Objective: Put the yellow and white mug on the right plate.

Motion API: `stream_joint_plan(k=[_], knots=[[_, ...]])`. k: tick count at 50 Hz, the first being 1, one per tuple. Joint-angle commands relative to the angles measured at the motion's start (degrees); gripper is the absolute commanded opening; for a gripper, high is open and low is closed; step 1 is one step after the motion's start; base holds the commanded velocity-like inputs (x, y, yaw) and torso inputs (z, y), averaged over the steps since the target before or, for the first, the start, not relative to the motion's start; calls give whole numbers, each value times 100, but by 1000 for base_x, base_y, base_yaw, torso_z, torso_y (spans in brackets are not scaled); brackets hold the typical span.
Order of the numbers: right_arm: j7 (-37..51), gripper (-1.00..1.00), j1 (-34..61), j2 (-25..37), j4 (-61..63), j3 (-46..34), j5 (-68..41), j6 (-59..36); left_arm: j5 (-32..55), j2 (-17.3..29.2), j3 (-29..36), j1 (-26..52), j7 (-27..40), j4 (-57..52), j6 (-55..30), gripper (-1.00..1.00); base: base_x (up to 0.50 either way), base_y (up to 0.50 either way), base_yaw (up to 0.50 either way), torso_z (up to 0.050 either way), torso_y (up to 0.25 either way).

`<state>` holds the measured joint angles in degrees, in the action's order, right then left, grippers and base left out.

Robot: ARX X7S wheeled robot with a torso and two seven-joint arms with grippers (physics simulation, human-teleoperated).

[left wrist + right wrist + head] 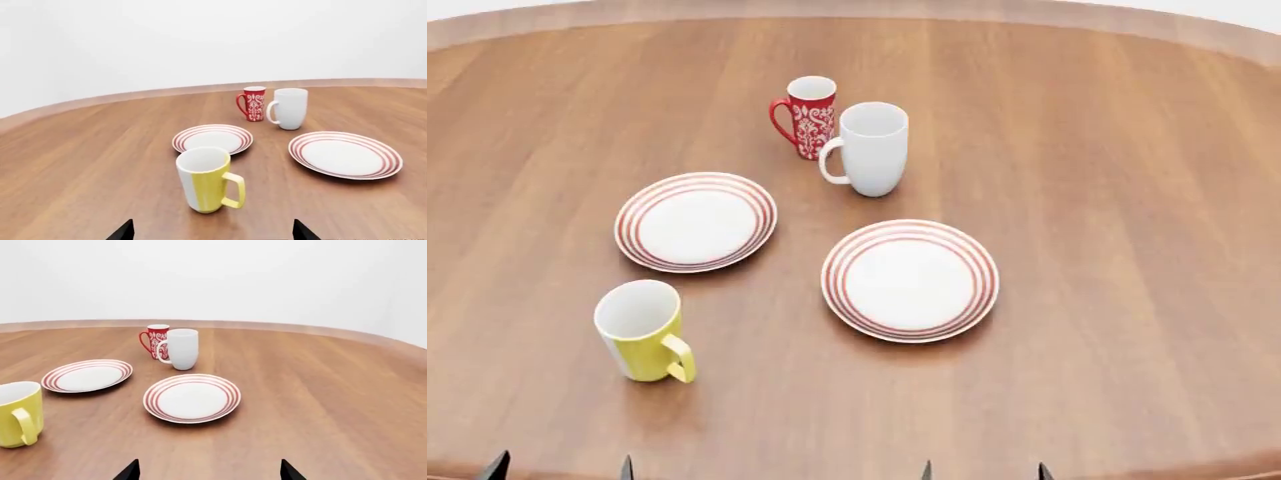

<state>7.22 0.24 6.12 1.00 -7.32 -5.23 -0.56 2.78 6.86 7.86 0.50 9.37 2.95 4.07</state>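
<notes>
We see the yellow and white mug [207, 179] upright just ahead of our left gripper [212, 235], the right plate [192, 397] ahead of our right gripper [208, 475], both grippers' fingers spread apart.

No readable text, labels, brands, numbers or signs in any view. Red patterned mug [809, 115]: white ornamental scrollwork only, no letters. Yellow and white mug [643, 330]: plain surfaces, unmarked. White mug [870, 146]: unmarked. Right plate [909, 279] and smaller plate [695, 221]: red concentric rings, no lettering. Wooden table [1121, 150]: grain only.
</notes>
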Motion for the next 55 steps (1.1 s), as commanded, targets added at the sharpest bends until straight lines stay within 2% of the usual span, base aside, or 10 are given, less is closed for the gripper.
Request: stream_joint_plan(k=[1, 29, 48, 55], knots=[[-8, 100, 9, -20, 52, 113, -34, 20, -108, -24, -3, -10, -59, 4, 82, 100, 0, 0, 0, 0, 0], [253, 100, 44, 156, 17, -195, 206, 38, -72, 131, 215, -17, 11, 6, 193, 100, 0, 452, 0, 0, 0], [254, 100, 34, 243, 74, -308, 98, 110, -4, 199, 292, -10, 77, -14, 173, 100, 0, 3, 0, 0, 0], [237, 100, 8, 272, 79, -320, 20, 244, 23, 224, 305, 5, 107, -4, 182, 100, 419, 0, 0, 0, 0]])
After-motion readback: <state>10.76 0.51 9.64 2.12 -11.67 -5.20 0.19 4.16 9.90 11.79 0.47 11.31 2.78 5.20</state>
